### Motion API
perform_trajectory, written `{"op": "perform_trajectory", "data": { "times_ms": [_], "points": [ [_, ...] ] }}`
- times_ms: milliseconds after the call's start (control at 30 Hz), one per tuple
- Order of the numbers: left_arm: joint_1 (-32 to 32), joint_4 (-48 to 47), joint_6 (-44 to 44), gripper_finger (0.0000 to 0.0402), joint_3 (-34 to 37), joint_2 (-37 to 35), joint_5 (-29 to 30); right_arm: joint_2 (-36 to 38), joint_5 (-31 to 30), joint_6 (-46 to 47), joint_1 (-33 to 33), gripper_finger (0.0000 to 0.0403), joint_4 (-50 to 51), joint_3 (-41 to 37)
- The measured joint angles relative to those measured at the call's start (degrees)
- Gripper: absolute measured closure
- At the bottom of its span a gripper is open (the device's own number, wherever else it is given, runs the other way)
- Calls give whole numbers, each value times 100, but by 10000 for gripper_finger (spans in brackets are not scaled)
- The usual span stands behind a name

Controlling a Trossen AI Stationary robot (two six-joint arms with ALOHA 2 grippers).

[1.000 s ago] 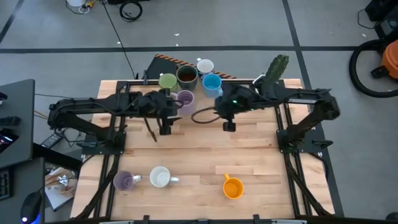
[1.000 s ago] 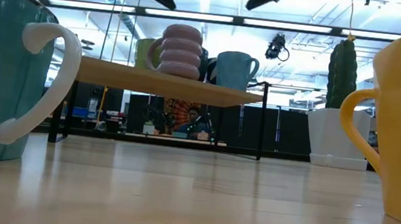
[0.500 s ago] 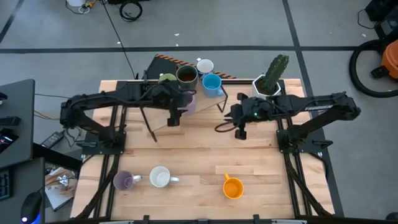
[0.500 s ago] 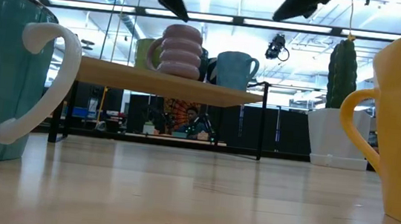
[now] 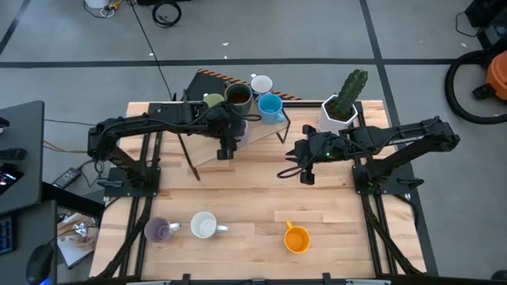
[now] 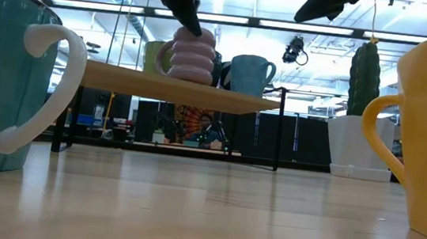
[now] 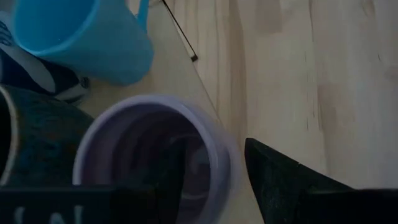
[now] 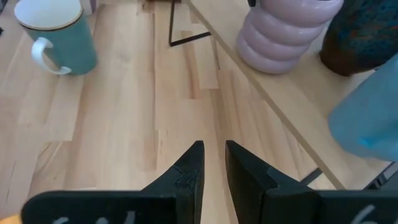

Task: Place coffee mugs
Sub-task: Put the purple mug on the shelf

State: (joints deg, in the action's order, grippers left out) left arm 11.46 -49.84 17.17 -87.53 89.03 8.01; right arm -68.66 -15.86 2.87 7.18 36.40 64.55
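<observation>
A low wooden shelf (image 5: 207, 150) stands at the table's far side. It carries a green mug (image 5: 212, 101), a dark brown mug (image 5: 238, 95), a white mug (image 5: 261, 83), a blue mug (image 5: 270, 105) and a ribbed purple mug (image 6: 192, 54). My left gripper (image 7: 211, 155) is open and reaches down over that purple mug's rim. My right gripper (image 8: 213, 149) is slightly open and hovers above bare table right of the shelf. Near the front edge stand another purple mug (image 5: 158, 229), a white-lined teal mug (image 5: 204, 226) and an orange mug (image 5: 296, 237). My left gripper comes from above, pointing down. One finger (image 7: 171, 180) is inside the purple mug and the other finger (image 7: 280, 180) is outside its rim (image 7: 221, 155) on the side toward the table's middle. Whether either finger touches the wall I cannot tell. The mug stands upright on the shelf.
A white hexagonal pot with a cactus (image 5: 341, 111) stands at the far right, behind my right arm. The shelf's black wire legs (image 8: 186, 37) rest on the table. Open wood lies between the shelf and the three front mugs.
My left gripper has moved right along the shelf and come down onto the purple mug's rim. My right gripper has drawn away from the shelf, toward the table's right and near edges. No mug has moved.
</observation>
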Motion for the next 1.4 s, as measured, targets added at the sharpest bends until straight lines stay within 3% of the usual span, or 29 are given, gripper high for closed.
{"op": "perform_trajectory", "data": {
  "times_ms": [267,600,1100,1400],
  "points": [
    [-2,4,-15,291,-2,-6,0,0,2,0,0,332,-63,0],
    [-10,7,-479,335,-2,-7,-23,-2,2,-16,0,332,-76,0],
    [-13,16,-1352,347,-3,-8,2,-4,-2,-40,0,332,-81,2],
    [-15,-386,-1600,347,-506,-10,-86,-7,16,-46,0,332,-79,3]
  ]
}}
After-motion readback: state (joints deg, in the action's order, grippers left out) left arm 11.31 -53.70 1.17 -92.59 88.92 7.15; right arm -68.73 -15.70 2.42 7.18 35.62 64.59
